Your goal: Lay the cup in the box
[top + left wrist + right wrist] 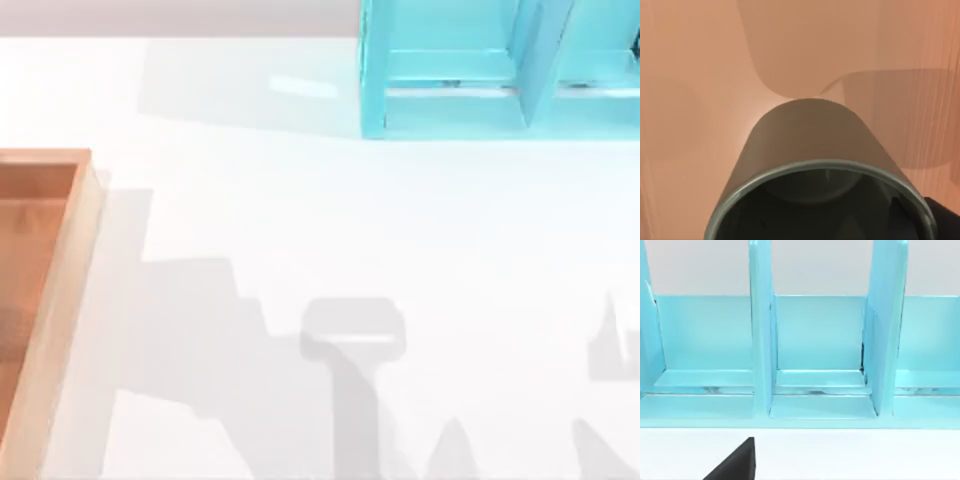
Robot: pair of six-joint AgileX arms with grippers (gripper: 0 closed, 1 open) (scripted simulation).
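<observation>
At far left, wooden box sits on white table; olive-grey cup over its orange floor. Light-blue shelf frame far right. Finger state: cannot tell.

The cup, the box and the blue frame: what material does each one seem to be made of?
The cup looks like matte olive-grey metal or glazed ceramic, with a smooth wall and a thin lighter rim; which one is unclear. The box looks like wood: pale walls, an orange-brown inside with faint grain lines. The blue frame looks like painted wood or plastic, glossy, since its shelves show soft reflections.
</observation>
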